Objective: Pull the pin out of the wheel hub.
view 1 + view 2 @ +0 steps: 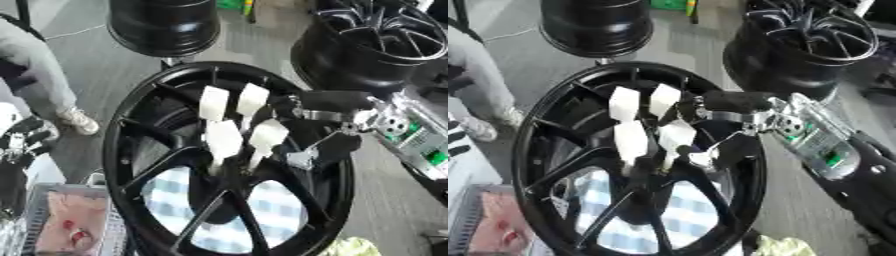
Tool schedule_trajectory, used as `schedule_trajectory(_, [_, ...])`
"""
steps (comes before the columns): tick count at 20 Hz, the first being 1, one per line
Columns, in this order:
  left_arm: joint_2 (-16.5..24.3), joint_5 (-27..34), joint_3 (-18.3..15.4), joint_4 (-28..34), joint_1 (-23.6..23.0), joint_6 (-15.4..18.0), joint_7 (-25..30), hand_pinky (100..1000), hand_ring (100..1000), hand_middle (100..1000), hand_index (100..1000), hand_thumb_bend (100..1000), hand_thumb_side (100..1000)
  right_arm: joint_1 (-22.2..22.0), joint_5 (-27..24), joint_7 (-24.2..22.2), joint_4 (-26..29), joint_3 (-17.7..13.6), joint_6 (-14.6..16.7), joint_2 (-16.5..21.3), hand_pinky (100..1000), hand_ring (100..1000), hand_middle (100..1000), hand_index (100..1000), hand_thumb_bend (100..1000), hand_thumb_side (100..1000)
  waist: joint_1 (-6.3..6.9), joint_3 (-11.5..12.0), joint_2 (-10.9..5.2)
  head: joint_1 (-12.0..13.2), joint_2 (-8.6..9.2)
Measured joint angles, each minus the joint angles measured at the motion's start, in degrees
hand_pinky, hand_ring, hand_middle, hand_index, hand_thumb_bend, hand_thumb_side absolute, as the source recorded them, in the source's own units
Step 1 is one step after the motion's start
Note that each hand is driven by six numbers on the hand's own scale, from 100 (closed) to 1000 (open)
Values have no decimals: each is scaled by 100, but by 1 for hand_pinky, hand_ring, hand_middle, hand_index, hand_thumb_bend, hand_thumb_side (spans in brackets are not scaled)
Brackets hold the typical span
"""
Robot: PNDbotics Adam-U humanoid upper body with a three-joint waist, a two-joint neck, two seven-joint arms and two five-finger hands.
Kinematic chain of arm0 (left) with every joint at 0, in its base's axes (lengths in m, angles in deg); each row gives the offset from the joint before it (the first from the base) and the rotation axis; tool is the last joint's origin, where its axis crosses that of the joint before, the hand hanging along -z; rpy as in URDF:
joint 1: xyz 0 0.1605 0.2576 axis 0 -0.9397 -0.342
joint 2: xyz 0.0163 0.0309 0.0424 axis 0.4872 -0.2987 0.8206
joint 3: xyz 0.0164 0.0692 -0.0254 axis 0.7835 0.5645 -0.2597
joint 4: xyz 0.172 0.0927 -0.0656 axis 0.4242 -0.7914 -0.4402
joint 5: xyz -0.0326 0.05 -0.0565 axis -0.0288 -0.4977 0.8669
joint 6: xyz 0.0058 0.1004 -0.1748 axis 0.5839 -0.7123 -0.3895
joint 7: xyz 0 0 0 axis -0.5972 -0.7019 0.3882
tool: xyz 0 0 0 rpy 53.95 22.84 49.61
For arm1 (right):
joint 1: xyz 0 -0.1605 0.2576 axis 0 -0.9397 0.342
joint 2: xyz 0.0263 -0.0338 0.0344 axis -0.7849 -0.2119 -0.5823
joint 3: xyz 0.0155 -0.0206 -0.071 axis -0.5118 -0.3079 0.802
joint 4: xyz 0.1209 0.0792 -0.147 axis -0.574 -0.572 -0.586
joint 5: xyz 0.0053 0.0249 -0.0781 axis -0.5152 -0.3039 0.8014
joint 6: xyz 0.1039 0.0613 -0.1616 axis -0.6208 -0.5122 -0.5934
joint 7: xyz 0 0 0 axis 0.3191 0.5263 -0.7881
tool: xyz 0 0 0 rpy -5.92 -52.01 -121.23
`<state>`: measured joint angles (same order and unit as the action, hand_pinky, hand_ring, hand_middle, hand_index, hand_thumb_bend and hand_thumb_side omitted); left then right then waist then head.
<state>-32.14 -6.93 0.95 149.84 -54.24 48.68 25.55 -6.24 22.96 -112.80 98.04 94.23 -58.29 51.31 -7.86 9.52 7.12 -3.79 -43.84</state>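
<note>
My right hand [262,127] reaches in from the right across the black wheel hub [131,150], which stands tilted in front of me and fills most of the view. The black fingers [224,139] point toward the middle of the hub, where the spokes meet, and are at the white-headed pins there — I cannot say for sure whether I have one pinched. The upper two pins stand behind the other two. Through the openings between the lower spokes I see a blue-and-white checked cloth [271,210]. Two more black wheels stand behind: one [164,25] at the top left, another [376,45] at the top right with its spokes facing me. At the lower left sits a grey basket [39,200] with something pink in it. My left hand shows at the left edge.
</note>
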Motion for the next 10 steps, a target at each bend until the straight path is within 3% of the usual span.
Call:
schedule_trajectory(6, [0,0,0,0,3,-1,3,743,809,793,862,100,847,2,43,-25,-58,30,23,-53,757,813,851,902,100,609,0,5,0,0,0])
schedule_trajectory(10, [0,0,0,0,4,-2,7,743,809,793,862,100,847,11,80,-41,-117,37,42,-98,728,791,842,897,100,570,0,9,0,-1,0])
